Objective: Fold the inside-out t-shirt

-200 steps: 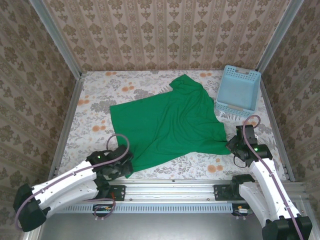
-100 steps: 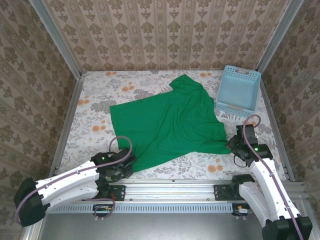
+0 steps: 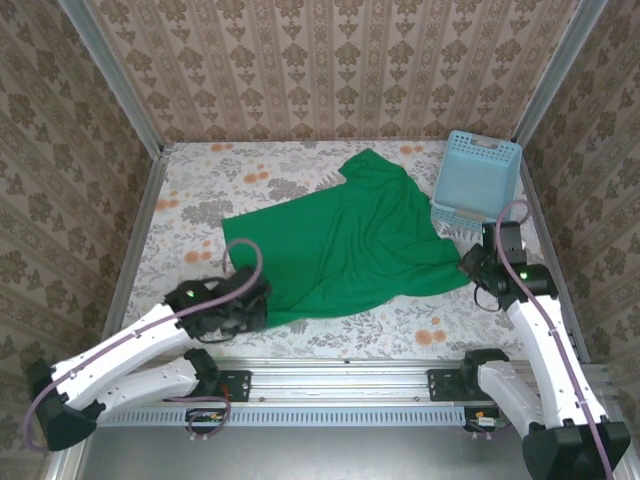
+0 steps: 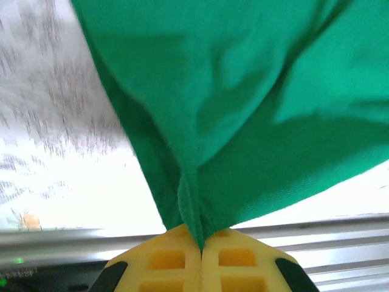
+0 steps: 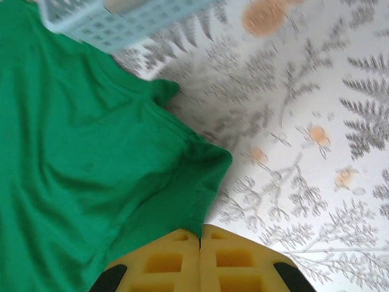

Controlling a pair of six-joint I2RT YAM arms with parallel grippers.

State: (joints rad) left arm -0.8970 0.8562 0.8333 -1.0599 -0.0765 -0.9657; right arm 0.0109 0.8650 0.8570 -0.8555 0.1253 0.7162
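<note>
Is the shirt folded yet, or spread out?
Spread. The shirt lies open on the table, left gripper and right gripper shut on its near corners.

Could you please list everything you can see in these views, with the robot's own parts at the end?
T-shirt: one, bright green, spread out and wrinkled across the middle of the table.
Basket: one, light blue lattice, far right of the table, beside the t-shirt.
Table: one, white with a grey and orange floral print, under everything.
Walls: three, beige patterned wallpaper, around the table.
Rail: one, silver metal, along the near edge.
Left arm: one, white and black, near left; yellow-padded jaws shut on the t-shirt's near-left edge.
Right arm: one, white and black, near right; yellow-padded jaws shut on the t-shirt's near-right corner.
</note>
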